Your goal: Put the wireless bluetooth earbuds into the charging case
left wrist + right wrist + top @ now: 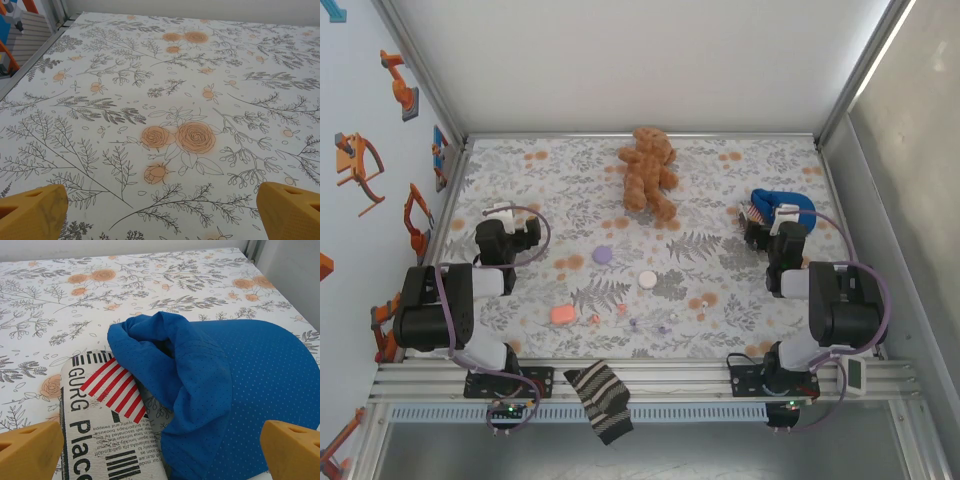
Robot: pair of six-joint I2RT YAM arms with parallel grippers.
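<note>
Plainly, the case (563,314) is a small salmon-pink pebble with rounded corners, lying flat on the floral tabletop (720,180). It sits behind the left fingers (32,212) and off to their right, nearer the arm bases. It is too small to tell whether it lies open or closed. The earbuds (622,309) are tiny beads, some reddish-pink, some pale. They are strewn in a loose line to the right of the case, apart from it, reaching toward the space behind the right fingers (30,447). Both pairs of fingers stand wide apart and hold nothing. The left ones hover over bare flower print. Just ahead of the right ones lie a blue cap (225,390) and, touching it on the left, a printed cloth (100,430) with red stripes and black letters.
</note>
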